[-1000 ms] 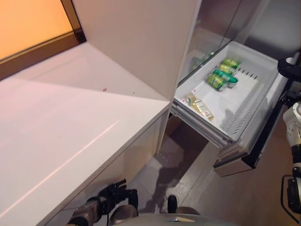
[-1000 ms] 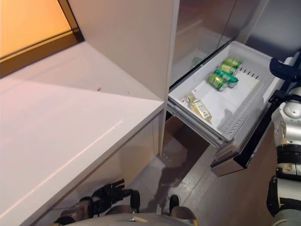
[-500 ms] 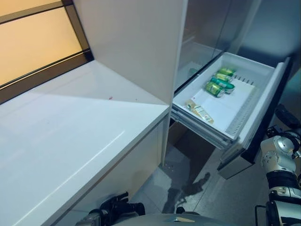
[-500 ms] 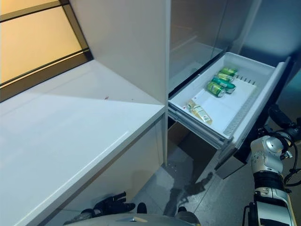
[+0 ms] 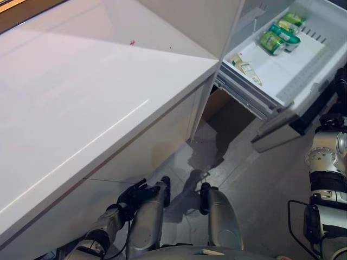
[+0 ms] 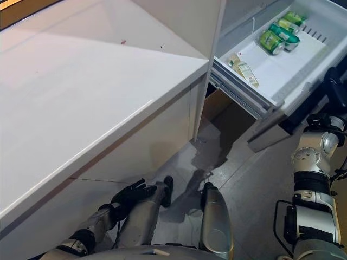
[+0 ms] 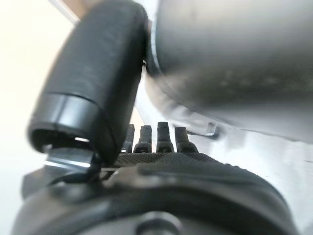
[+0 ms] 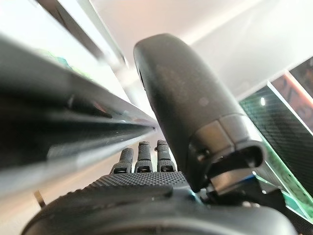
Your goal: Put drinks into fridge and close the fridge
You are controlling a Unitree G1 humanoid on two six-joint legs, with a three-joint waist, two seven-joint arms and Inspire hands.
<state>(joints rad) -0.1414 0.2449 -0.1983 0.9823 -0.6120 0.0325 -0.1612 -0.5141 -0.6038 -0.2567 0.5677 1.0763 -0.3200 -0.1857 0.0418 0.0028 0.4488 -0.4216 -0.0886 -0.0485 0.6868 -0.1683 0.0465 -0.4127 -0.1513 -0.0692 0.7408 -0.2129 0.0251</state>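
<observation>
The fridge's white drawer (image 6: 307, 82) stands pulled out at the upper right. Green cans (image 5: 280, 34) lie at its back, and a pale yellow drink (image 5: 247, 68) lies nearer its front. My right hand (image 6: 334, 91) is beside the drawer's outer front panel, and in the right wrist view (image 8: 146, 183) its fingers are straight and empty along the panel's dark edge. My left hand (image 5: 135, 194) hangs low under the counter, and the left wrist view (image 7: 161, 164) shows it open and empty.
A long white counter (image 5: 81, 92) fills the left and middle, its edge ending beside the drawer. The drawer's grey front panel (image 5: 275, 133) juts out over the grey floor (image 6: 244, 179). A dark gap lies under the drawer.
The camera has tilted down, so the whole picture has shifted up. The drawer stays open with the drinks in place. My right hand stays by the drawer's front.
</observation>
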